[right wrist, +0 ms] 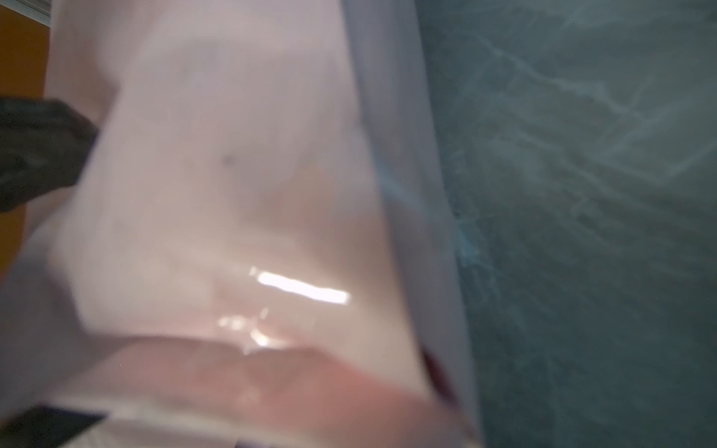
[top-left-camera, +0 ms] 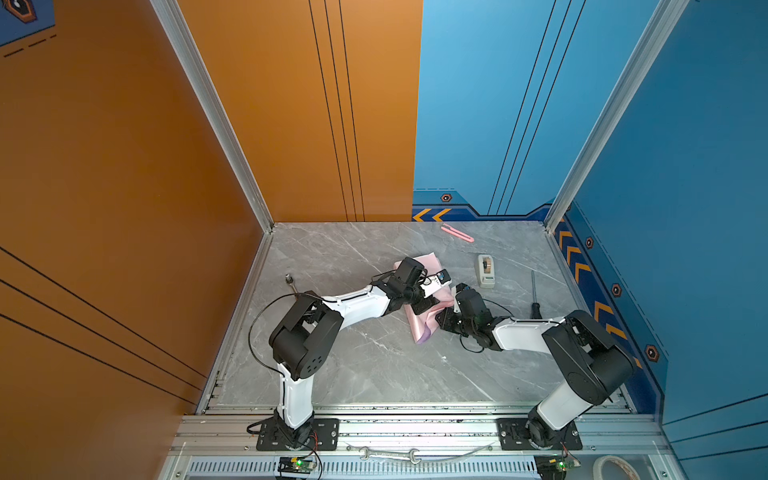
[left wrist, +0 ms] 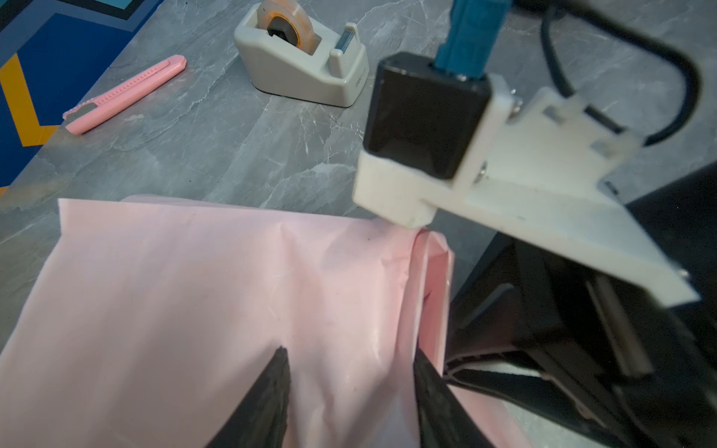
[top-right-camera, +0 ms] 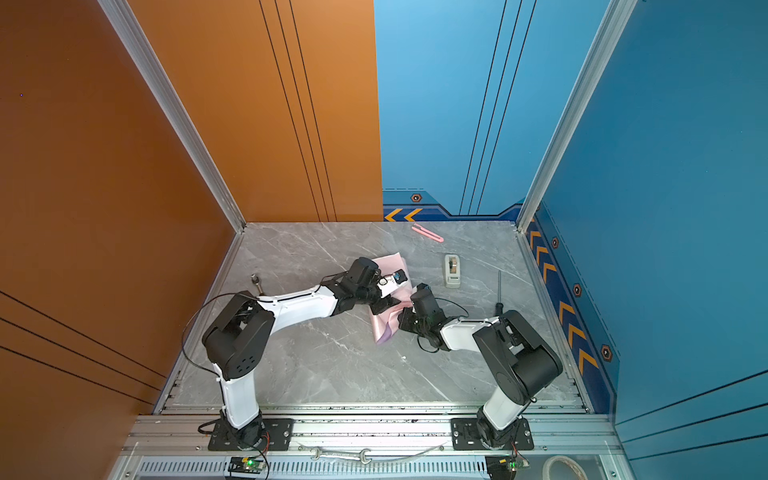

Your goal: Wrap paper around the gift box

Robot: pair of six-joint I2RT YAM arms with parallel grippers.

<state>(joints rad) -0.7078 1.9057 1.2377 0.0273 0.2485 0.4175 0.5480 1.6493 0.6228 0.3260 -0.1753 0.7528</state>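
Paper [top-left-camera: 422, 330] covers gift box; right gripper [top-left-camera: 441, 322] grip unclear, blurred.

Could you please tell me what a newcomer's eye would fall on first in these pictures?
The crumpled pink paper in the middle of the marble table stands out first, with the left gripper and the right gripper bent over it from either side. Farther back on the right sit a beige tape dispenser and a pink cutter.
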